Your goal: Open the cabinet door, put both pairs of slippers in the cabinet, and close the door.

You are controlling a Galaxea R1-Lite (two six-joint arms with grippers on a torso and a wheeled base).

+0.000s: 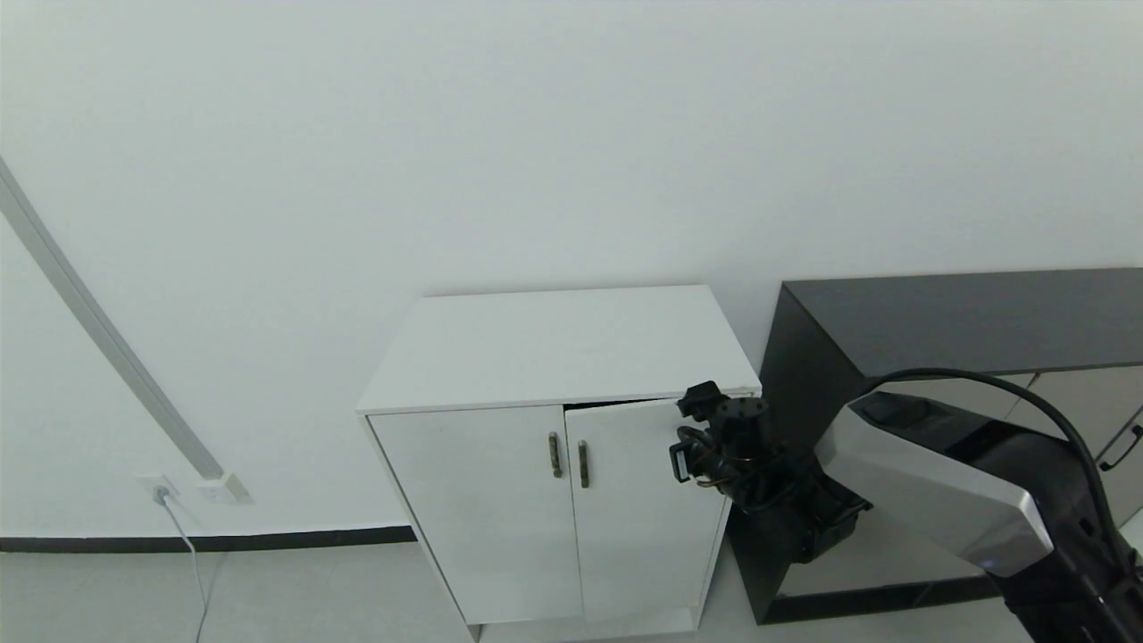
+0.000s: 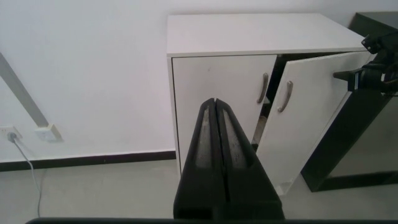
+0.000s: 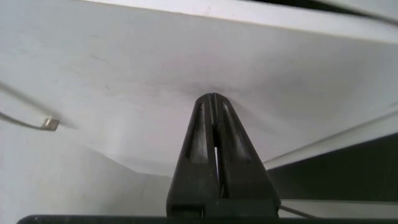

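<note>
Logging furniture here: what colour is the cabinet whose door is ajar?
The cabinet is white, clearest in the head view.

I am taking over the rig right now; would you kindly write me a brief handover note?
Left gripper: shut, empty, held back in front of the cabinet.
Right gripper: shut, empty, tips against the outer face of the right door.
Cabinet: left door closed, right door ajar by a narrow gap.
Done: nothing certain beyond the door standing ajar.
Left: I cannot tell whether any slippers are inside; check that, load what is missing, then shut the right door.
</note>
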